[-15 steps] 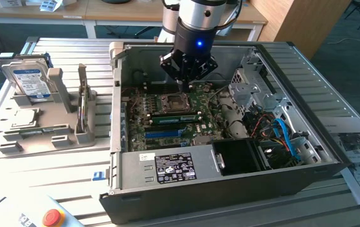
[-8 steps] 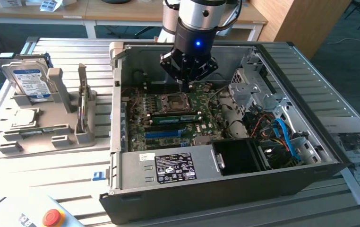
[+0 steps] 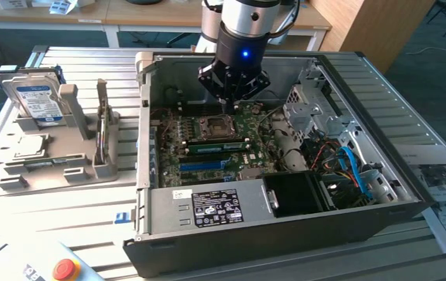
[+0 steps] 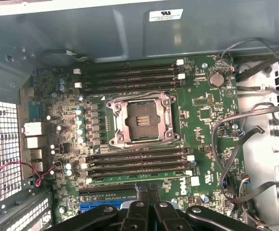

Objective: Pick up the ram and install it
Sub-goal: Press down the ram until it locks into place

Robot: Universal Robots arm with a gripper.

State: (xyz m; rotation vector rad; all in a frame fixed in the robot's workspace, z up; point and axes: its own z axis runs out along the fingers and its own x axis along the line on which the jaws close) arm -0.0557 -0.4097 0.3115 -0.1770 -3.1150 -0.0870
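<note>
Gripper (image 3: pixel 229 105) (image 4: pixel 147 190) is being held inside the open PC case (image 3: pixel 285 237), well above the motherboard (image 3: pixel 243 126) (image 4: pixel 206 115). Fingers are being kept pressed together, nothing is being pinched between them.

The ram (image 3: pixel 216 146) (image 4: pixel 125 179) is being seen as a green stick lying along a slot on the motherboard, on the side of the CPU socket (image 3: pixel 213 126) (image 4: pixel 141 120) nearer the power supply (image 3: pixel 207 208). In the wrist view the closed fingertips are being shown just beside the ram's long edge, about mid-length; no contact is being made. The blue slot (image 3: pixel 207 165) (image 4: pixel 100 208) is being shown near the ram, on its far side from the socket.

The CPU socket is being shown open and bare. Outside the case, toward the exterior view's left, a hard drive (image 3: pixel 37 96) is being held upright in a grey fixture tray (image 3: pixel 51 172) on the table.
</note>
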